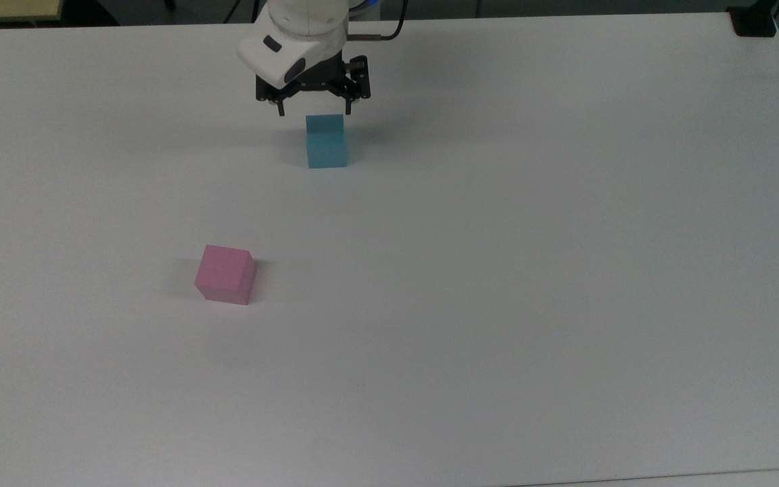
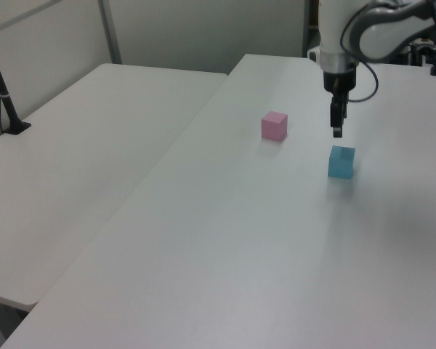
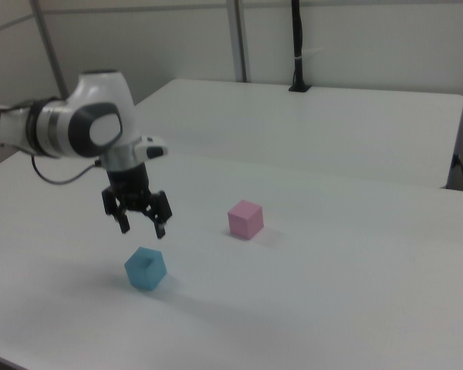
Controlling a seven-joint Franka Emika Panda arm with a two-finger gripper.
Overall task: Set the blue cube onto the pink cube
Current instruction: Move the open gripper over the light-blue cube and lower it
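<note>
The blue cube (image 1: pixel 326 141) rests on the white table (image 1: pixel 498 270) near the far edge in the top view. The pink cube (image 1: pixel 225 274) sits apart from it, nearer the camera and toward the top view's left. My gripper (image 1: pixel 314 109) hangs open in the air just above the blue cube, holding nothing. In the left view the gripper (image 2: pixel 337 128) is over the blue cube (image 2: pixel 341 161), with the pink cube (image 2: pixel 274 126) to the left view's left. In the right view the open gripper (image 3: pixel 142 227) hovers above the blue cube (image 3: pixel 145 267), and the pink cube (image 3: pixel 245 219) lies further right.
A second white table (image 2: pixel 80 160) adjoins on the left view's left, with a black pole (image 2: pixel 3 94) clamped at its edge. A black clamp (image 1: pixel 753 24) sits on the far right corner in the top view.
</note>
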